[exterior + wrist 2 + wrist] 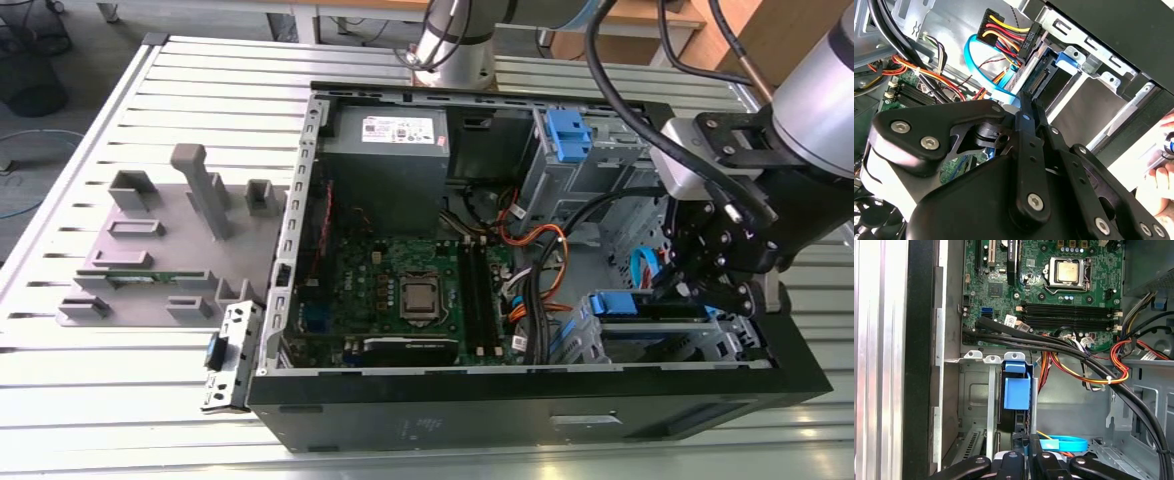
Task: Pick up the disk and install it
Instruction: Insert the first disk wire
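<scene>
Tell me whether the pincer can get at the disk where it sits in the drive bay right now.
Probably yes. The pincer already hangs just above the disk standing on edge in its metal bay, blue frame facing it. The black cable bundle runs beside the bay rather than across it.

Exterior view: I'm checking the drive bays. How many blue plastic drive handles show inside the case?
2. One handle tops the far drive cage, at the exterior view's upper right; the other sits in the near bay beside the arm, which may hide more.
</scene>
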### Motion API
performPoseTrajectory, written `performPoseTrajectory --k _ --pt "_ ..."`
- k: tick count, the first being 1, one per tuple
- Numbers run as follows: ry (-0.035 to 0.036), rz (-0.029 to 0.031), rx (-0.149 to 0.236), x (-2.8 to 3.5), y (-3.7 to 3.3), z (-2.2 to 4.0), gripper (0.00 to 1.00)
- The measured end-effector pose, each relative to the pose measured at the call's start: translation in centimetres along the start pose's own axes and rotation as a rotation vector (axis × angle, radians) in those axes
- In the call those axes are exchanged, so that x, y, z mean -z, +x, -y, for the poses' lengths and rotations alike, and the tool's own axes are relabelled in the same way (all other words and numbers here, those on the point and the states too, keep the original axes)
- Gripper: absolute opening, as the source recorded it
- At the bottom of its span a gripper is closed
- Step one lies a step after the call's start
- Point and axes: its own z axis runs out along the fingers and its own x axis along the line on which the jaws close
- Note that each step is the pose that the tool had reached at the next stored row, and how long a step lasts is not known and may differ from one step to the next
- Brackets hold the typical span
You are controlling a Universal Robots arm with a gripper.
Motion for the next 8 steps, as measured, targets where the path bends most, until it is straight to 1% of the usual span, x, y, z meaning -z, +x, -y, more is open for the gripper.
performPoseTrajectory --k 5,8 --pt "0.0 -0.0001 0.0 -0.05 0.01 0.0 0.16" --pt "0.0001 0.0 0.0 -0.2 0.02 0.0 0.16"
